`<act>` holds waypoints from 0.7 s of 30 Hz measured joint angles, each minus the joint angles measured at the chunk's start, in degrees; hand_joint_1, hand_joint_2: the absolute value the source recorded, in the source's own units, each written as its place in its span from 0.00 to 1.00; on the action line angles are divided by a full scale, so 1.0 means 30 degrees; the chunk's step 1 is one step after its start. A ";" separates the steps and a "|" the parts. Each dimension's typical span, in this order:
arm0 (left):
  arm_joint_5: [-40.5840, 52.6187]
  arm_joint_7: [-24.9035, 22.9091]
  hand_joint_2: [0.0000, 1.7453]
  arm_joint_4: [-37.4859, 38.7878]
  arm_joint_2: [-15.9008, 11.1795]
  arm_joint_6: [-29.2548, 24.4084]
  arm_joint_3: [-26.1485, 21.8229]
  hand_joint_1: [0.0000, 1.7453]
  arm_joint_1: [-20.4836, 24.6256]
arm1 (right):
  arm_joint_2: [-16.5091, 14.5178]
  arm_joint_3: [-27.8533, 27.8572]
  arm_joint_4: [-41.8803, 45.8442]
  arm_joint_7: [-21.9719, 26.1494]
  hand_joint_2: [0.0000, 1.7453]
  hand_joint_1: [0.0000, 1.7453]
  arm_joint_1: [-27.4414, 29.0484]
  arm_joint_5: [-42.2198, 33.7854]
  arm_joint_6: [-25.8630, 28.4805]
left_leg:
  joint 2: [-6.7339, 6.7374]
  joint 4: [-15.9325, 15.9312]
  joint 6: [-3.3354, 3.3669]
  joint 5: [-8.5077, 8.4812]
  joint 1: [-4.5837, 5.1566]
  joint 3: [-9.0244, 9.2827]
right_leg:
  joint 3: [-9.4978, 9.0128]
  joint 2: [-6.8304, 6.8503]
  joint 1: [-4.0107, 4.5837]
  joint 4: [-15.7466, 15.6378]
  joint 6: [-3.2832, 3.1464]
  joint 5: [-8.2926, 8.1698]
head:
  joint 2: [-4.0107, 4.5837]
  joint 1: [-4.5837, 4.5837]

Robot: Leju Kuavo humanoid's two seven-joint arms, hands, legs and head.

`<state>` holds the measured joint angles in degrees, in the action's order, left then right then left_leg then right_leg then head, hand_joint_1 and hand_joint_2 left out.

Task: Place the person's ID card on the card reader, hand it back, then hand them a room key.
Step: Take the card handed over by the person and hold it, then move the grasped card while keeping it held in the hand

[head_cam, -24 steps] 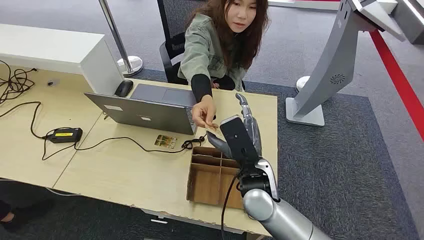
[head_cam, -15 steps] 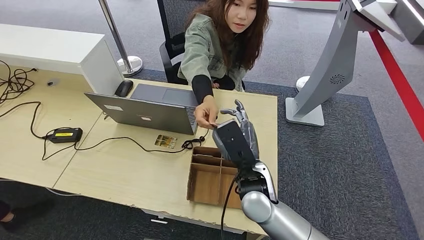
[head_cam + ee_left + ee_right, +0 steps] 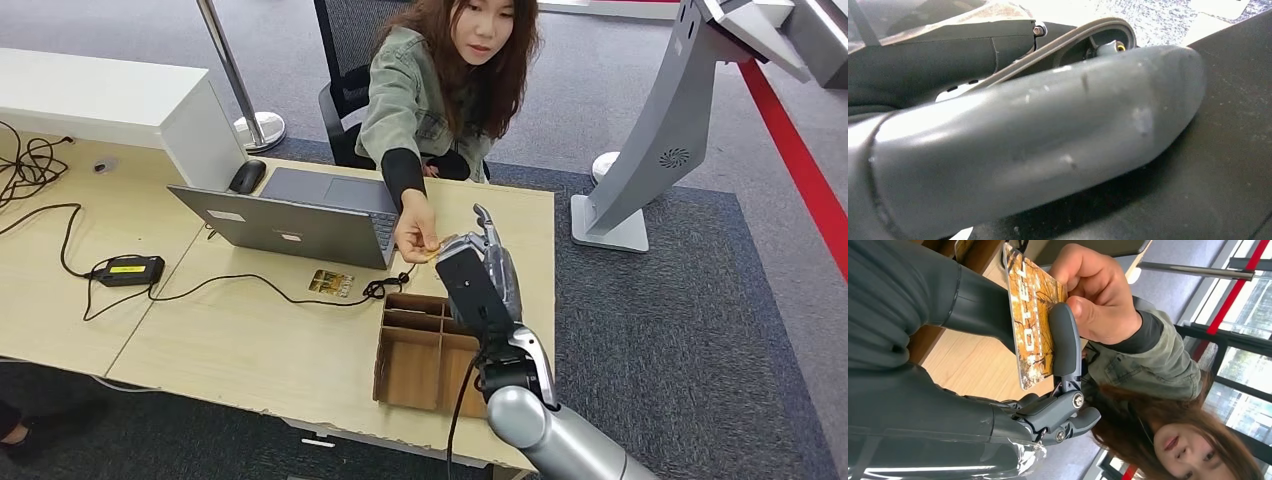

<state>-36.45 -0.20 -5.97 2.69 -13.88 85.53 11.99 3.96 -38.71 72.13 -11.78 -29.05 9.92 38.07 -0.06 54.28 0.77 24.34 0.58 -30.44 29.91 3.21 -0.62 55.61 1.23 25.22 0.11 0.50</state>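
Observation:
An orange printed card with "OTEL" lettering is pinched between my right hand's thumb and a dark finger. The person's hand grips the card's far end at the same time. From the head view, my right hand is raised over the desk's right side, touching the person's outstretched hand. The card barely shows there. My left hand appears as a thick grey thumb against a dark surface, and its fingers are hidden.
A second patterned card lies on the desk in front of the laptop. A divided cardboard box sits under my right arm. A black box with a yellow label and cables lie at the left. The person sits behind the desk.
My right hand stayed at about the same place over the desk. The person's hand already held the card and still grips it.

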 joint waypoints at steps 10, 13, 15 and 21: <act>-0.0310 0.0002 0.00 0.0000 0.0000 -0.0004 -0.0029 0.00 0.0001 | 0.0470 0.0386 0.3529 0.0130 1.00 1.00 0.1949 0.0862 0.0501 | 0.0002 0.0000 0.0002 0.0003 0.0001 0.0003 | 0.0004 0.0001 -0.0001 -0.0003 0.0000 0.0002 | 0.0000 -0.0004; -0.0492 0.0006 0.00 0.0000 0.0000 -0.0058 -0.0038 0.00 -0.0001 | 0.1196 0.0799 0.5048 -0.0278 1.00 1.00 0.2713 0.1015 0.0506 | 0.0002 0.0001 0.0008 0.0007 0.0003 0.0009 | 0.0000 0.0001 -0.0004 -0.0011 0.0001 0.0002 | 0.0000 -0.0002; -0.0610 0.0007 0.00 0.0000 0.0000 -0.0131 -0.0060 0.00 -0.0007 | 0.1750 0.1260 0.5988 -0.0510 1.00 1.00 0.3450 0.1602 0.0536 | 0.0003 0.0002 0.0014 0.0011 0.0004 0.0013 | -0.0006 0.0001 -0.0006 -0.0017 0.0002 0.0001 | 0.0000 0.0000; -0.0873 0.0007 0.00 0.0000 0.0000 -0.0291 -0.0142 0.00 -0.0029 | 0.3198 0.2859 0.7702 -0.0839 1.00 1.00 0.6095 0.3449 0.0547 | 0.0009 0.0002 0.0029 0.0025 0.0008 0.0011 | -0.0009 0.0001 -0.0008 -0.0022 0.0003 0.0002 | 0.0000 0.0000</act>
<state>-39.06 -0.17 -5.97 2.69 -14.75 85.10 11.90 13.56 -30.13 95.23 -14.30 -10.76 20.27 39.71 -0.04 54.29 0.86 24.42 0.61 -30.40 29.89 3.21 -0.65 55.54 1.24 25.22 0.11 0.50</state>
